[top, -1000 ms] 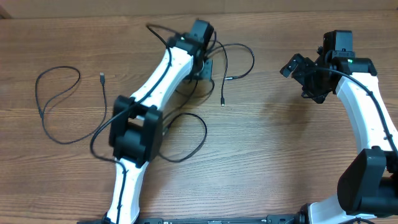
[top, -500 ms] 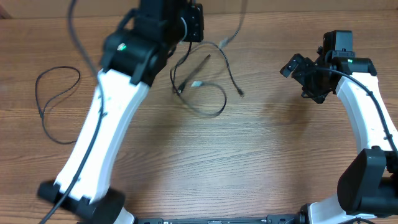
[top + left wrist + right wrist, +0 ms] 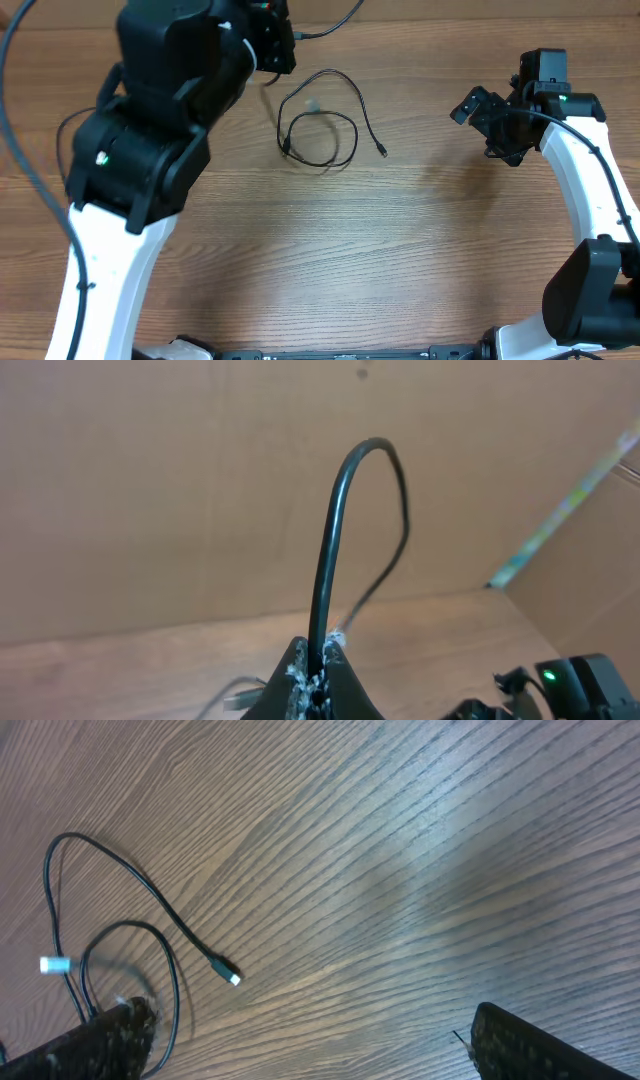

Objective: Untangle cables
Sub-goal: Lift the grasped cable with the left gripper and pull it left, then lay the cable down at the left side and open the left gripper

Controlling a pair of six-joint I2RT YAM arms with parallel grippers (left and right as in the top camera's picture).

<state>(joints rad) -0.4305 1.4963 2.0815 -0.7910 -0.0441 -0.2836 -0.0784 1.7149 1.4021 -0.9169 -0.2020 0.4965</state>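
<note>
Since a second ago the left arm (image 3: pixel 150 150) has swung up off the table (image 3: pixel 420 260) and now looms large in the overhead view, and the tangle that lay under it has thinned to a single loose coil (image 3: pixel 322 128) on the wood. My left gripper (image 3: pixel 318 685) is pinched tight on a held cable (image 3: pixel 335 510), which arches up out of the fingers in the wrist view. From above, it trails off past the top edge, and I cannot tell whether that strand joins the coil below. The right gripper (image 3: pixel 490 112) hangs with its jaws spread wide and nothing between them, well apart from the coil on its left side. For the next move I judge what matters is this: the coil lies between the two arms, to the right gripper's left, and its free tail runs out from the loop toward that gripper, ending in a plug (image 3: pixel 383 152) at the near right. The right wrist view shows that same plug pointing roughly toward the camera, with bare wood between. The left gripper is closer in plan but high and occupied. The right arm therefore looks the better placed, reaching leftward along the tail's line, low to the table.
</note>
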